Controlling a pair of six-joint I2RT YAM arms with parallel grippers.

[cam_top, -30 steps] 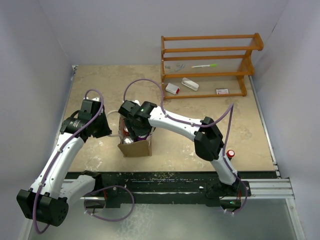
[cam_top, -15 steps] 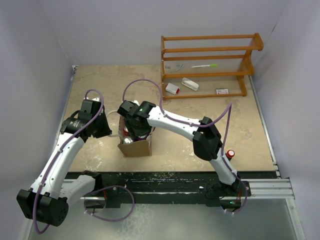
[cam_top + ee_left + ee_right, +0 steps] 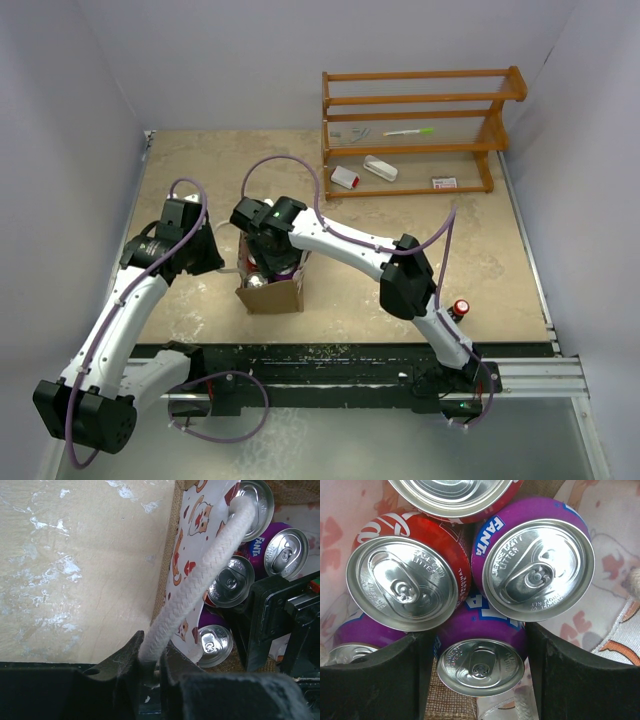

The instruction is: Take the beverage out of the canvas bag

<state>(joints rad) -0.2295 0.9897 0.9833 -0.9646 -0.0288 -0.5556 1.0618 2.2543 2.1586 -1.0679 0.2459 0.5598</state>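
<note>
The canvas bag (image 3: 272,296) stands upright between the two arms, with several drink cans inside. My left gripper (image 3: 152,655) is shut on the bag's white rope handle (image 3: 200,590) at the bag's left side. My right gripper (image 3: 477,647) reaches down into the bag, its two black fingers pressed against the sides of a purple Fanta can (image 3: 480,667). Around that can crowd a red cola can (image 3: 402,582) and another purple Fanta can (image 3: 537,570). From above, the right wrist (image 3: 268,232) covers most of the bag's mouth.
An orange wooden rack (image 3: 420,130) stands at the back right, with small white and red items (image 3: 345,178) on the table beneath it. A red knob (image 3: 461,307) sits near the right arm's base. Grey walls close in on three sides.
The right gripper's jaws have closed in on the purple can. Its wrist has shifted slightly left and back over the bag. The left arm has held still.
</note>
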